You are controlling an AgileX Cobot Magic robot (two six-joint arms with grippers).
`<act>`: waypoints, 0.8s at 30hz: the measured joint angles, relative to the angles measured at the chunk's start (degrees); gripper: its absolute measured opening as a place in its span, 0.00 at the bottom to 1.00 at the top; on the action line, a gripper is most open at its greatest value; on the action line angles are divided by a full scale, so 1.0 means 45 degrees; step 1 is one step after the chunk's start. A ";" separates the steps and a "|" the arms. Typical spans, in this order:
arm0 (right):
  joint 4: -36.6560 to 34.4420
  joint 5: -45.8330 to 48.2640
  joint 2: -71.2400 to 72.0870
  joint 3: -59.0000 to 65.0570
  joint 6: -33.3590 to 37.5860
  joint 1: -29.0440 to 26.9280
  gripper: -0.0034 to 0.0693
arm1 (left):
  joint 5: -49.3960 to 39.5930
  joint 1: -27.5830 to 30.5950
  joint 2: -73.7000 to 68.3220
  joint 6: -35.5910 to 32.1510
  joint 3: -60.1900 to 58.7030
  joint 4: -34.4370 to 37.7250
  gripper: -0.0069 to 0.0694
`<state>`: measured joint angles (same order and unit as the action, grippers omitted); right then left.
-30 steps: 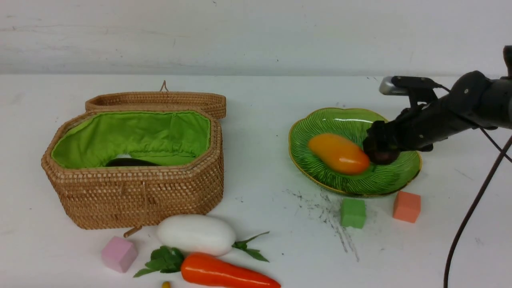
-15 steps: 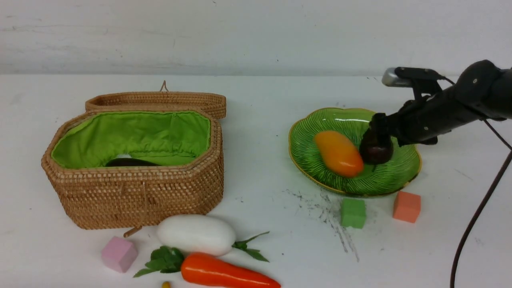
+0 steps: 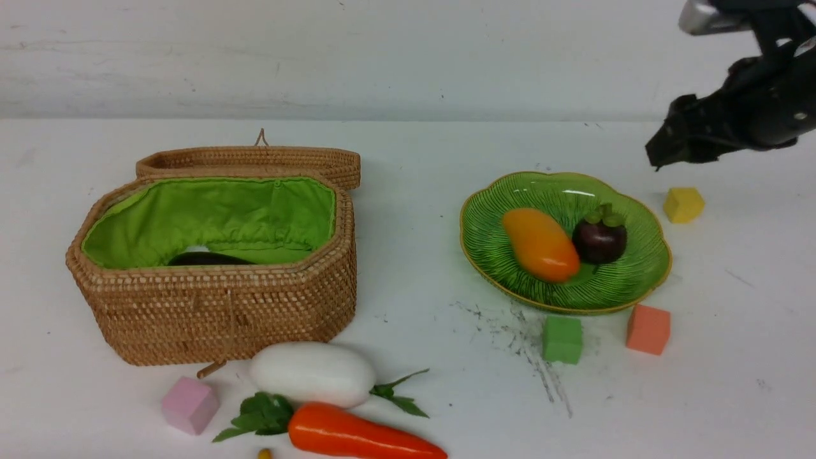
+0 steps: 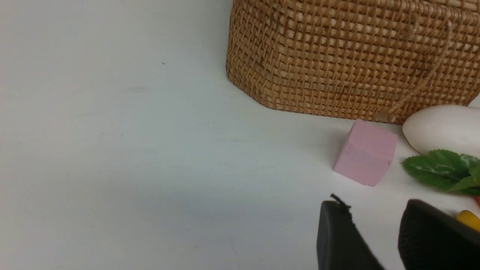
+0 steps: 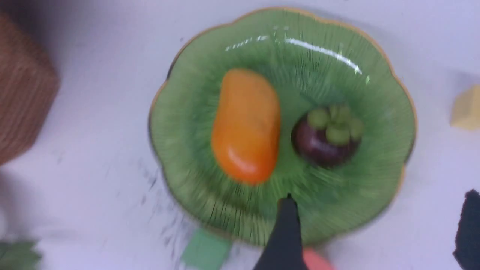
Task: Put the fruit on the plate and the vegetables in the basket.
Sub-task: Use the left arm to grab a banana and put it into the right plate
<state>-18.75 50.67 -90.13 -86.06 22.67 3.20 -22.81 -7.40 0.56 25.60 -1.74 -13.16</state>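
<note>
Fruit: mango (image 3: 540, 245) and mangosteen (image 3: 599, 239) lie side by side on the plate (image 3: 503, 210). Basket (image 3: 217, 312) stands open, well apart from it. A dark shape (image 3: 207, 259) low in the lining is mostly hidden by the front wall, possibly the eggplant. White vegetable (image 3: 312, 373) and carrot (image 3: 363, 437) lie on the tabletop (image 3: 414, 287) just in front of the basket, carrot cut off at the view's lower edge. Tiny yellow tip (image 3: 264, 454) beside it, too cropped to identify. Right pincer (image 3: 658, 156) hangs raised beyond the plate, jaws wide, empty; its wrist view is blurred. Left pincer (image 4: 371, 202) sits near the pink cube (image 4: 365, 152), jaws apart, nothing between.
</note>
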 joint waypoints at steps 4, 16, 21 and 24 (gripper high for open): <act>0.0408 0.1839 0.1544 0.0000 -0.0780 0.0000 0.82 | 0.0000 0.0000 0.0000 0.0000 0.0000 0.0000 0.40; 0.0979 0.3403 0.6940 0.3025 -0.3018 0.0000 0.46 | 0.0000 0.0000 0.0000 0.0000 0.0000 0.0000 0.40; 0.0979 0.2202 0.8985 0.5760 -0.3578 0.0000 0.15 | 0.0000 0.0000 0.0000 0.0000 0.0000 0.0000 0.40; 0.0944 0.1184 1.0751 0.8017 -0.3691 0.0000 0.04 | 0.0000 0.0000 0.0000 0.0000 0.0000 0.0000 0.40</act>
<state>-14.50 56.00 -41.75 -49.99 6.07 3.20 -22.81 -7.40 0.56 25.60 -1.74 -13.16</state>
